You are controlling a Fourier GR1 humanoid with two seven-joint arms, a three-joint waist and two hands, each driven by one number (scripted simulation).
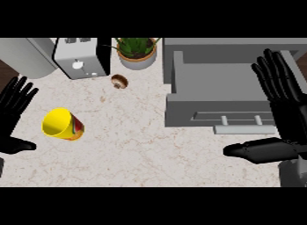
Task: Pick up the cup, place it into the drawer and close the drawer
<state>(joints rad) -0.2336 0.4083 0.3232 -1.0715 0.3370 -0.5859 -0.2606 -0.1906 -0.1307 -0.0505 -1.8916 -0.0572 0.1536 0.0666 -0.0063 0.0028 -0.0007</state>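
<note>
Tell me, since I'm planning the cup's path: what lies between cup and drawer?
Head view: only bare marble counter between the yellow cup and the open grey drawer.

Cup (63, 125) standing on counter (136, 145) at left, drawer (214, 90) open at right — toaster (81, 57), plant (137, 52) behind, between them.

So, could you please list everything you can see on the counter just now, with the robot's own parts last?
cup: one, yellow, standing upright, counter's left part.
drawer: one, grey, open, right side.
toaster: one, silver, back left.
potted plant: one, green in grey pot, back centre.
mushroom: one, brown, before the plant.
grey rounded object: one, back left corner, cannot identify.
counter: one, pale marble.
left hand: one, black, open, left edge.
right hand: one, black, open, over the drawer's right side.
</note>
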